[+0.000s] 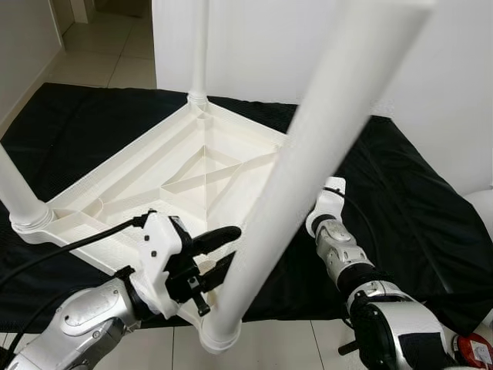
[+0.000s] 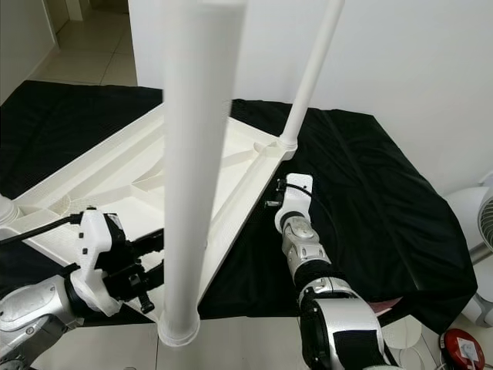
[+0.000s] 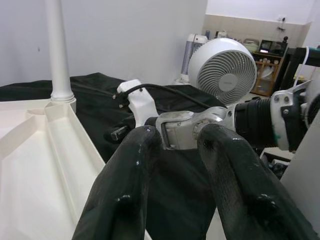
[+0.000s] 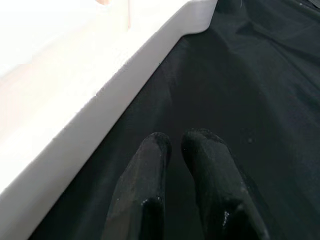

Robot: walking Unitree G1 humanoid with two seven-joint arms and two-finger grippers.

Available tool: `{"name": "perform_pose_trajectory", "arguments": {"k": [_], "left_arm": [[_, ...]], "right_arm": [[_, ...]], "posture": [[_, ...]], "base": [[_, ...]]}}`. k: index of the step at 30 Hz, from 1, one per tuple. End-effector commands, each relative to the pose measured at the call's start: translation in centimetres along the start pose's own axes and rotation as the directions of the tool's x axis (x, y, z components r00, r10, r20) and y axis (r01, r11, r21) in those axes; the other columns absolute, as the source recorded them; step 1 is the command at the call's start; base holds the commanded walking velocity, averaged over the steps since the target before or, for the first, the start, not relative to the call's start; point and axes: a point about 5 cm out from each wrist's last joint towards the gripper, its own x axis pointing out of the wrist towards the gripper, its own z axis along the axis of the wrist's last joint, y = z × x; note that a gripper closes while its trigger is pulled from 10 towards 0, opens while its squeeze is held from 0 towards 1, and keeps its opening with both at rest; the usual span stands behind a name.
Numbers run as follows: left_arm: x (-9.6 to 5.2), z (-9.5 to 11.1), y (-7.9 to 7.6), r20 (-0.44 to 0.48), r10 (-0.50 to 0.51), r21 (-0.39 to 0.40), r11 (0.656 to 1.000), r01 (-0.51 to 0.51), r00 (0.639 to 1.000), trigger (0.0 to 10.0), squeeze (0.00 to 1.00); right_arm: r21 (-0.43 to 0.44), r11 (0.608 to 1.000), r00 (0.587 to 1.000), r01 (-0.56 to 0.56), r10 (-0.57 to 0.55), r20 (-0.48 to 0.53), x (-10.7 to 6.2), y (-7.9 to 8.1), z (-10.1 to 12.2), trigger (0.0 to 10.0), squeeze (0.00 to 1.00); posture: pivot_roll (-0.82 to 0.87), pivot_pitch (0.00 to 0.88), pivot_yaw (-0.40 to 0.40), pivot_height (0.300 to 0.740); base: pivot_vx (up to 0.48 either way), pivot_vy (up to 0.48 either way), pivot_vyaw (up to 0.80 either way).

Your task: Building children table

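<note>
A white plastic children's table lies upside down on a black cloth, its legs pointing up. The nearest leg rises from the front corner straight toward my head. My left gripper is open beside that leg's base, over the table's underside, with nothing between its fingers. My right gripper hovers low over the cloth just outside the table's right edge, its fingers slightly apart and empty. The right wrist reaches toward the far right leg.
A white wall stands close behind the cloth. A round white fan sits at the right, with a small red object on the tiled floor near it. A doorway opens at the far left.
</note>
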Motion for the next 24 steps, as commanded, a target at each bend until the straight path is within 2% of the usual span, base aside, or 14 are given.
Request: {"name": "perform_pose_trajectory", "arguments": {"k": [1, 3, 5, 9, 11, 12, 17, 19, 20, 21, 22, 23, 24], "left_arm": [[0.5, 0.8, -1.1, 0.032, -0.130, 0.019, 0.991, 0.130, 0.991, 10.0, 0.00], [0.5, 0.8, -1.1, 0.032, -0.130, 0.019, 0.991, 0.130, 0.991, 10.0, 0.00], [0.6, 1.0, -1.2, 0.037, -0.127, 0.032, 0.992, 0.126, 0.991, 10.0, 0.00], [0.8, 1.1, -1.2, 0.045, -0.123, 0.041, 0.992, 0.121, 0.991, 10.0, 0.00], [0.8, 1.1, -1.2, 0.045, -0.123, 0.041, 0.992, 0.121, 0.991, 10.0, 0.00], [1.0, 1.3, -1.3, 0.054, -0.112, 0.051, 0.993, 0.109, 0.992, 10.0, 0.00], [1.1, 1.5, -1.3, 0.060, -0.105, 0.055, 0.993, 0.101, 0.993, 10.0, 0.00], [1.1, 1.7, -1.3, 0.063, -0.097, 0.058, 0.994, 0.093, 0.993, 10.0, 0.00], [1.1, 1.7, -1.3, 0.063, -0.097, 0.058, 0.994, 0.093, 0.993, 10.0, 0.00], [1.1, 1.8, -1.4, 0.065, -0.095, 0.060, 0.994, 0.091, 0.993, 10.0, 0.00], [1.1, 1.8, -1.4, 0.065, -0.095, 0.060, 0.994, 0.091, 0.993, 10.0, 0.00], [1.2, 1.9, -1.5, 0.066, -0.095, 0.060, 0.994, 0.091, 0.993, 10.0, 0.00], [1.2, 1.9, -1.5, 0.066, -0.095, 0.060, 0.994, 0.091, 0.993, 10.0, 0.00]], "right_arm": [[-0.036, 0.999, 0.999, -0.035, 0.035, -0.003, 0.2, -0.1, 0.2, 10.0, 0.00], [-0.036, 0.999, 0.999, -0.035, 0.035, -0.003, 0.2, -0.1, 0.2, 10.0, 0.00], [-0.100, 0.987, 0.991, -0.129, 0.130, 0.003, 0.4, 0.7, 0.8, 10.0, 0.00], [-0.137, 0.967, 0.976, -0.216, 0.218, 0.000, 0.4, 1.7, 1.2, 10.0, 0.00], [-0.137, 0.967, 0.976, -0.216, 0.218, 0.000, 0.4, 1.7, 1.2, 10.0, 0.00], [-0.144, 0.945, 0.955, -0.294, 0.295, -0.016, 0.4, 2.8, 1.2, 10.0, 0.00], [-0.147, 0.922, 0.933, -0.358, 0.357, -0.038, 0.3, 3.8, 1.1, 10.0, 0.00], [-0.139, 0.888, 0.899, -0.438, 0.436, -0.047, 0.1, 5.2, 1.0, 10.0, 0.00], [-0.139, 0.888, 0.899, -0.438, 0.436, -0.047, 0.1, 5.2, 1.0, 10.0, 0.00], [-0.136, 0.869, 0.880, -0.475, 0.473, -0.047, 0.0, 5.9, 1.0, 10.0, 0.00], [-0.136, 0.869, 0.880, -0.475, 0.473, -0.047, 0.0, 5.9, 1.0, 10.0, 0.00], [-0.130, 0.844, 0.854, -0.520, 0.520, -0.038, -0.1, 6.8, 1.2, 10.0, 0.00], [-0.130, 0.844, 0.854, -0.520, 0.520, -0.038, -0.1, 6.8, 1.2, 10.0, 0.00]], "posture": [[0.09, 0.095, -0.142, 0.740], [0.09, 0.095, -0.142, 0.740], [0.10, 0.091, -0.151, 0.740], [0.11, 0.087, -0.155, 0.740], [0.11, 0.087, -0.155, 0.740], [0.13, 0.092, -0.163, 0.740], [0.14, 0.097, -0.170, 0.740], [0.14, 0.108, -0.173, 0.740], [0.14, 0.108, -0.173, 0.740], [0.14, 0.110, -0.173, 0.740], [0.14, 0.110, -0.173, 0.740], [0.14, 0.113, -0.173, 0.740], [0.14, 0.113, -0.173, 0.740]], "base": [[0.000, 0.000, 0.00], [0.000, 0.000, 0.00], [0.000, 0.000, 0.00], [0.000, 0.000, 0.00], [0.000, 0.000, 0.00], [0.000, 0.000, 0.00], [0.000, 0.000, 0.00], [0.000, 0.000, 0.00], [0.000, 0.000, 0.00], [0.000, 0.000, 0.00], [0.000, 0.000, 0.00], [0.000, 0.000, 0.00], [0.000, 0.000, 0.00]]}}
